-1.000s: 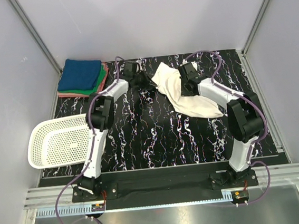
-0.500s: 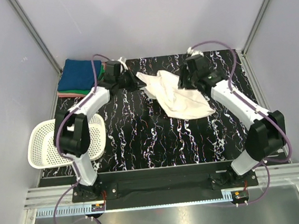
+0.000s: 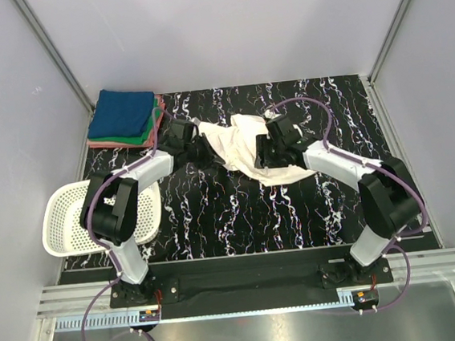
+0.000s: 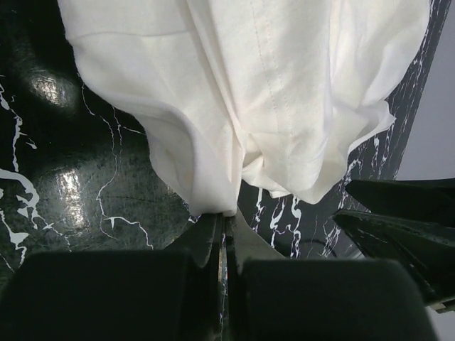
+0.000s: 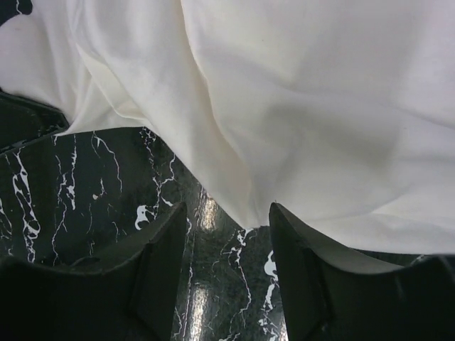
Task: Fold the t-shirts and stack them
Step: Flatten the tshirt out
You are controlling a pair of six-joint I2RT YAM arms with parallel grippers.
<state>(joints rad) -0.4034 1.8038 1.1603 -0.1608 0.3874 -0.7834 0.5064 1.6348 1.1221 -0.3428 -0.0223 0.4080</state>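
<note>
With our left gripper pinching the white t-shirt and our right gripper open, one-sided pulling may bunch it.

the left arm and right arm have white shells, black joints and looping purple cables

Both arms reach inward, wrists low. Left gripper jaws pressed together, pinching white shirt edge. Right gripper jaws apart.
</note>
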